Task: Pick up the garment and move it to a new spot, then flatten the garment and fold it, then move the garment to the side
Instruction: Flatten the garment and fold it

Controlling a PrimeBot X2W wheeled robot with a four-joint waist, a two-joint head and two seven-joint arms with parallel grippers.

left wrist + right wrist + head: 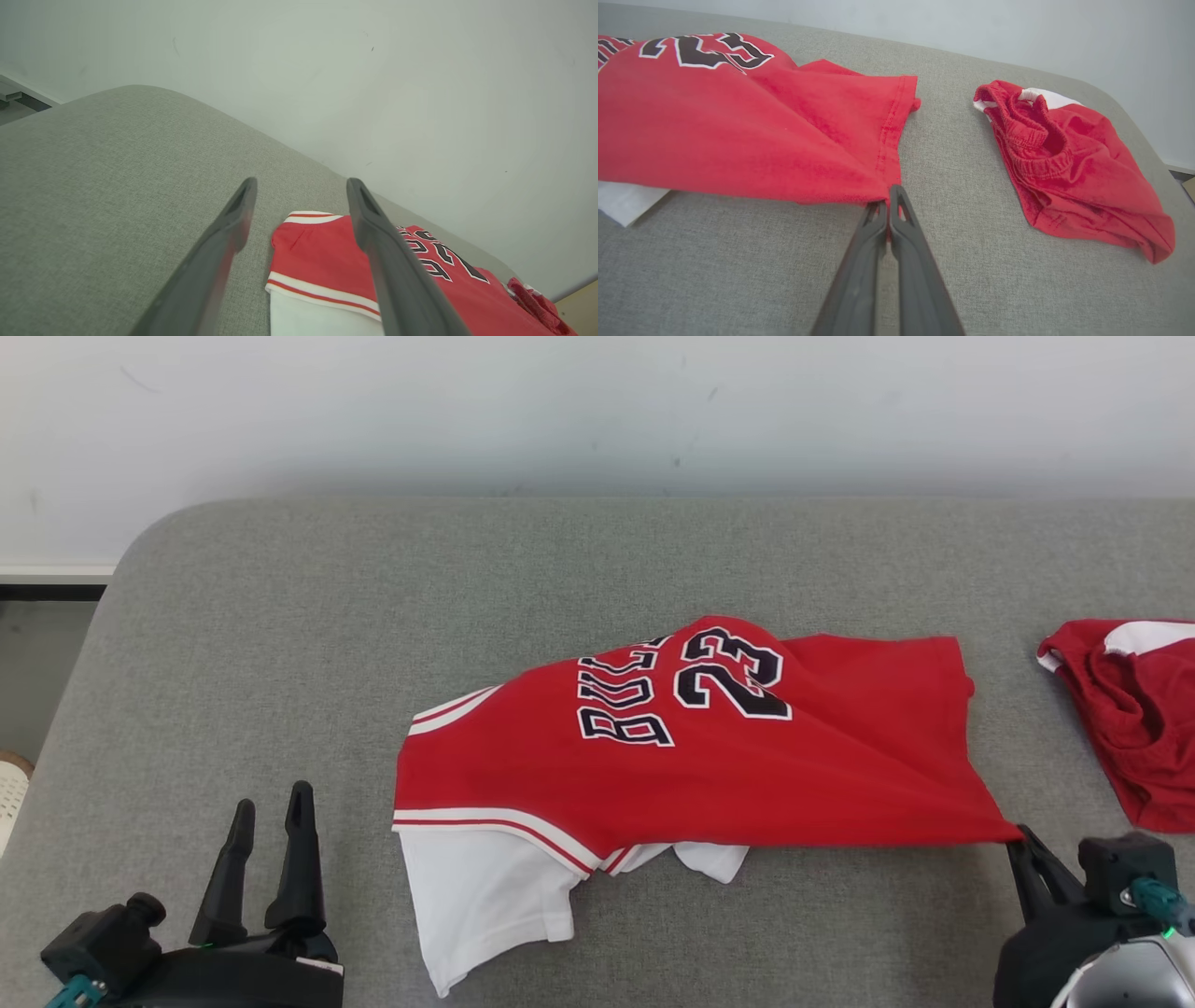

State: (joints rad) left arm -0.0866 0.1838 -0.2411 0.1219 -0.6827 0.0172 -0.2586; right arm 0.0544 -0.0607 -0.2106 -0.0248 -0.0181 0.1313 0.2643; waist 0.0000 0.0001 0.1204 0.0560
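Pinching the near hem corner of the red jersey (714, 140), the right claw (889, 198) is clenched, its two dark fingers pressed together with cloth nipped at the tips and creases fanning out from that point. Left claw (273, 800): gaping, nothing held, hovering over bare grey tabletop (280, 616) just beside the jersey's shoulder end. The jersey lies mid-tabletop, lettering up, humped through the middle, with a white sleeve (467, 896) spilling from under its striped trim. A second red garment (1139, 728) sits bunched off to the robot's right, apart from the jersey. Handling, as I judge it: light, limp knit with no stiffness. Lifted by one corner it will likely hang, drag and bunch. A second hold on the shoulder trim nearest the left claw would probably spread it better. The right wrist view gives the pinch close up, the hem stitching and the elastic waistband of the second garment. From the head view I get the whole outline and both claws' spacing. The left wrist view confirms the open gap between its fingers and the trim edge beyond.
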